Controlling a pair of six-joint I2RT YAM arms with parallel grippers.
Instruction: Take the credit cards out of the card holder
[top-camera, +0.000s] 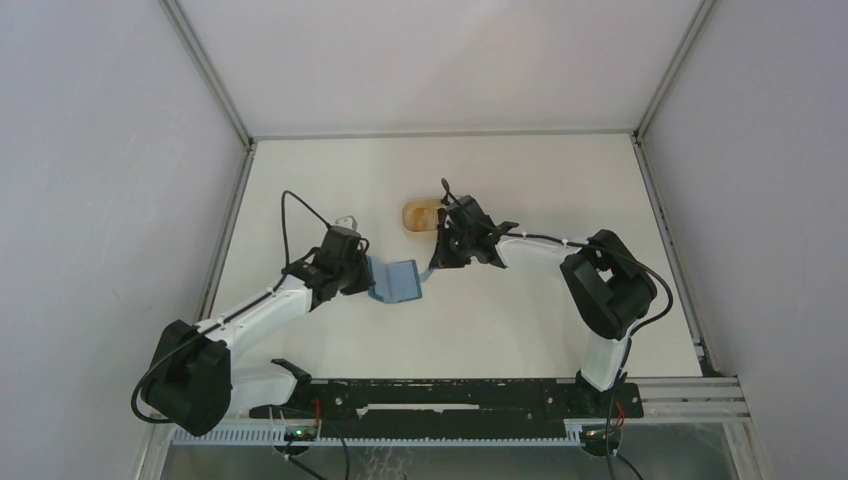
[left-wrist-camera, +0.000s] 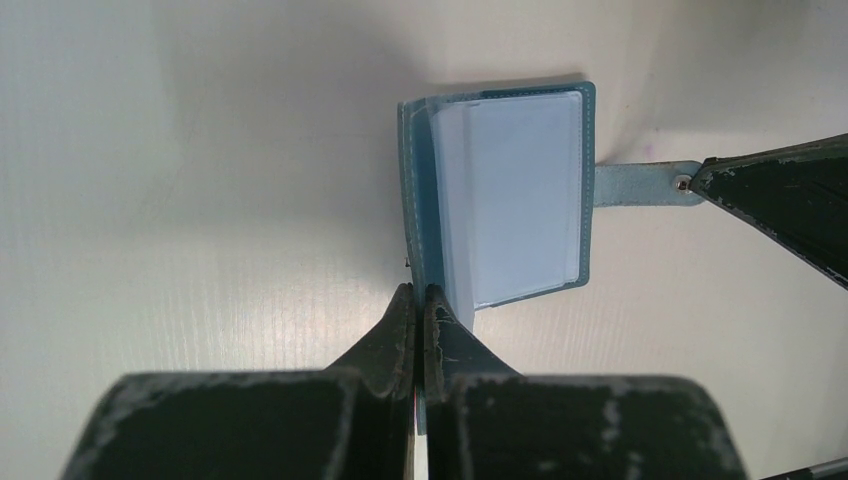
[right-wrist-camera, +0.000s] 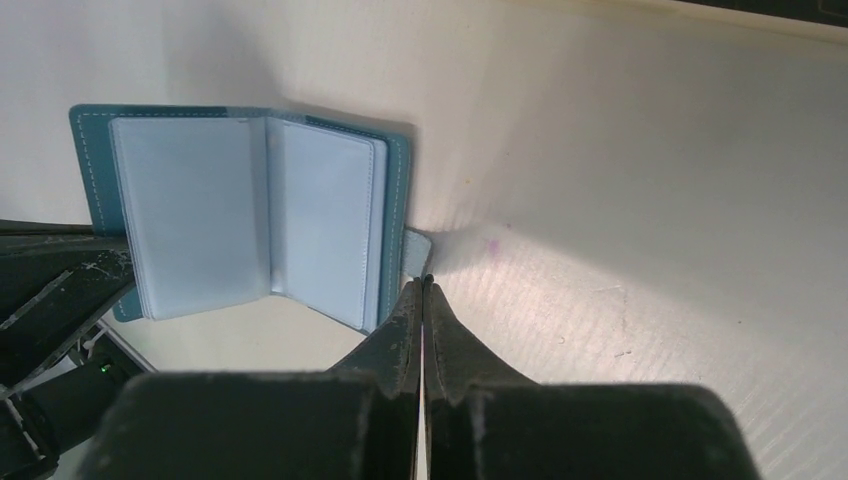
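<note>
The teal-blue card holder (top-camera: 402, 280) lies open between my two grippers, its pale clear sleeves (left-wrist-camera: 520, 200) facing up. My left gripper (top-camera: 368, 276) is shut on the edge of the holder's left cover (left-wrist-camera: 418, 240), which passes between the closed fingertips (left-wrist-camera: 421, 296). My right gripper (top-camera: 436, 262) is shut on the end of the closure tab (left-wrist-camera: 640, 185), its jaws pressed together (right-wrist-camera: 425, 285) just below the tab (right-wrist-camera: 417, 250). The open holder (right-wrist-camera: 250, 220) fills the left of the right wrist view. The credit cards are hidden; no card face shows in the sleeves.
A tan rounded tray (top-camera: 419, 215) sits on the white table just behind the right gripper. The left arm's black finger (right-wrist-camera: 55, 285) shows at the holder's left edge in the right wrist view. Grey walls enclose the table (top-camera: 520, 330) on three sides.
</note>
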